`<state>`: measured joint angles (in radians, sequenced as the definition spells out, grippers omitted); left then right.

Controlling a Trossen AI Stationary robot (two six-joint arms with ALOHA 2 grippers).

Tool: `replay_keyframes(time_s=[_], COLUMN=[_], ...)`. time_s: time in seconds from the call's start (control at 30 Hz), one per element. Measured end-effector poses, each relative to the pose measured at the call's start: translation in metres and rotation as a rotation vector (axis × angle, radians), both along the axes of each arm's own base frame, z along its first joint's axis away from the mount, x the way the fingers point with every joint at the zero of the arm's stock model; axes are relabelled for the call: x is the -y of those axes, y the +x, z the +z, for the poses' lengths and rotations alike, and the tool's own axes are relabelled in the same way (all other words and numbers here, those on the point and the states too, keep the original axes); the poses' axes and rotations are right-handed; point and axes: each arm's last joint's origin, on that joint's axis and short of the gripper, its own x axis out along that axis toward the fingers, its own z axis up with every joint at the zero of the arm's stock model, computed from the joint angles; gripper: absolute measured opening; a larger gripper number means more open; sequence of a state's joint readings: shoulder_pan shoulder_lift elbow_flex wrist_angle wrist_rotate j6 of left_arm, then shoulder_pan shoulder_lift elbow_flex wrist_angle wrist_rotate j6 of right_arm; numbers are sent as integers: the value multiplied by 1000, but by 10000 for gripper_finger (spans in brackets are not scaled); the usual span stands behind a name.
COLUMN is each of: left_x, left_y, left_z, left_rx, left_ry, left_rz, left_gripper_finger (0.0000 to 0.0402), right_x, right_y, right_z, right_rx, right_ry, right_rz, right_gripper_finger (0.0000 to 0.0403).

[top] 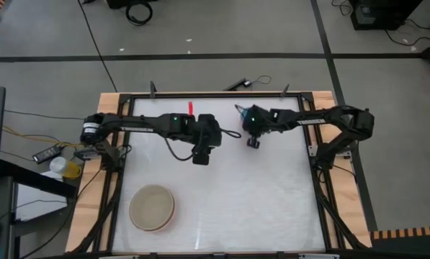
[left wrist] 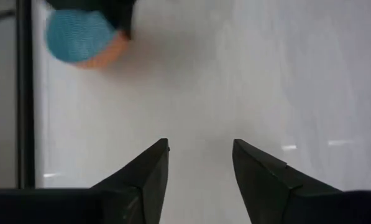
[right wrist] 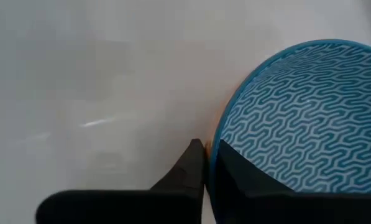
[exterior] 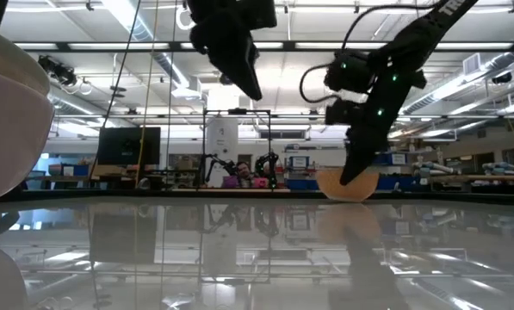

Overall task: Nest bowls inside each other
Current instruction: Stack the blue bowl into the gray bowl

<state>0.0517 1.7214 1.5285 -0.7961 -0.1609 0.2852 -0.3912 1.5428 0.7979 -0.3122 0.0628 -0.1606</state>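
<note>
A small bowl, blue inside and salmon-orange outside, sits near the table's far edge, mostly hidden under my right arm in the high view. My right gripper (right wrist: 209, 149) is shut on its rim. My left gripper (left wrist: 201, 168) hangs open above the table's middle (top: 200, 155), holding nothing, with the blue-lined bowl a little farther off to the right. At the near left rests a cream-white bowl (top: 152, 207) on its base, its inside beige. My right gripper pinches the blue-lined bowl's rim (right wrist: 214, 144), one finger (right wrist: 188, 165) outside it and the other (right wrist: 241, 174) inside. It comes slanting down from the table's right. The bowl looks level, its underside at the table's surface in the low view.
The white table top is framed by black rails (top: 117, 180). A red object (top: 190, 108) lies at the far edge. A yellow cup (top: 72, 170) and cables sit off the table's left side. Bare white surface lies across the middle and right (top: 258, 201).
</note>
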Motion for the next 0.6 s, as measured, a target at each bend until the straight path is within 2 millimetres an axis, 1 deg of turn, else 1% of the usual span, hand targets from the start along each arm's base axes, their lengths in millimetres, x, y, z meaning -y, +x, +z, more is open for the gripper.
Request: replay_keyframes(time_s=[0.13,0.23,0.37,0.47,0.6], left_x=[-2,5,21,33,44], left_y=[7,17,29,37,46], left_z=[-7,-12,-26,-39,-58], left_rx=[1,37,31,10,-21], left_ry=[-36,-49,-6,21,37], left_rz=[-47,-129,-251,-323,-377], left_gripper_finger=[163,157,156,156,156], right_x=[-35,-64,-96,-116,-137], right_y=[8,15,21,23,23], right_z=[10,17,19,19,20], right_rx=[65,126,147,151,157], right_ry=[119,176,164,119,62], right_rz=[214,361,480,532,581], right_gripper_finger=[21,21,21,21,21])
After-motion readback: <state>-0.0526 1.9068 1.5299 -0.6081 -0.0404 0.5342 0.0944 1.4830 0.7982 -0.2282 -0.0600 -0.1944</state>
